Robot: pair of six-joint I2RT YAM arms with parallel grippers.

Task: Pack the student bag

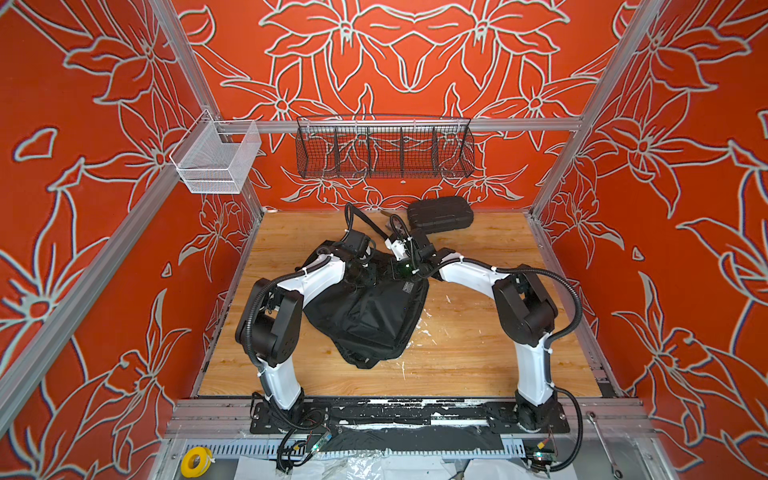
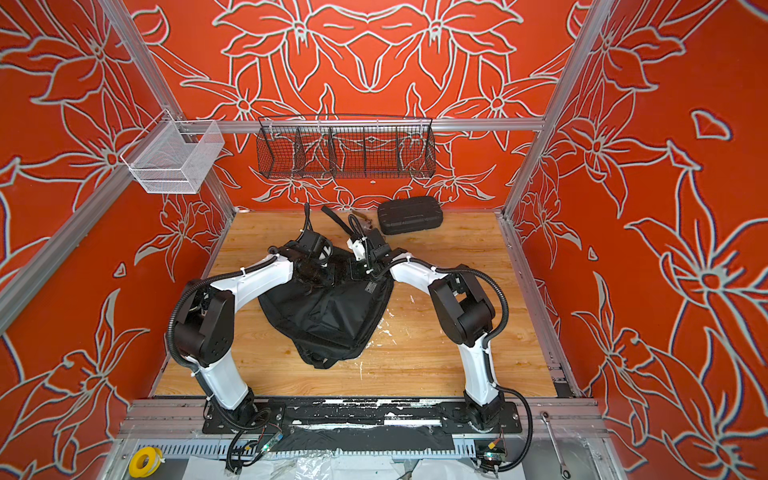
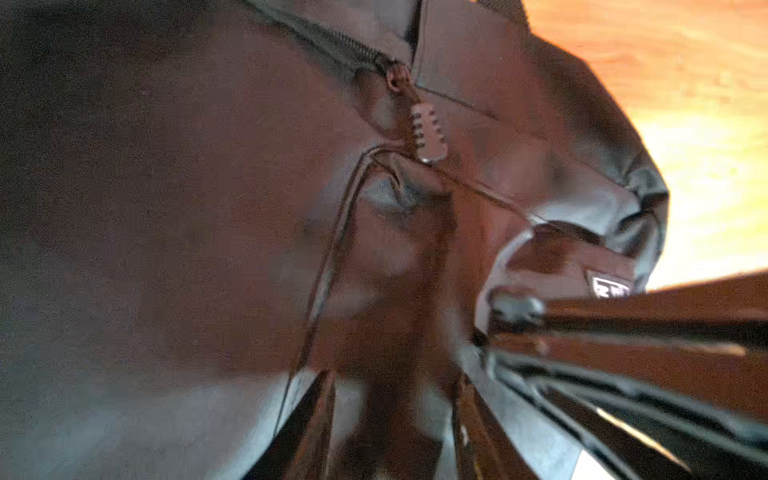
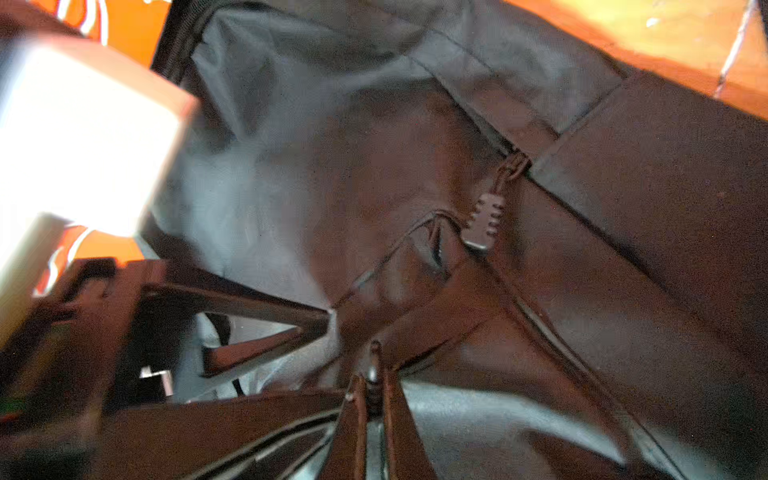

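Ribbed black case (image 1: 440,216) lies on the desk (image 1: 498,353) just beyond the right claw (image 4: 374,361); black wire basket (image 1: 384,147) hangs farther beyond.

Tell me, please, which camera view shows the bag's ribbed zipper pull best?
The right wrist view: the zipper pull lies sharp and unobstructed on the student bag. The left wrist view shows the pull too, but blurrier. In both top views it is too small to make out.

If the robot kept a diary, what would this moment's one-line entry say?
backpack: lying on table | left gripper: open, near zipper pull | right gripper: shut, pinching backpack | case: on table, unpacked
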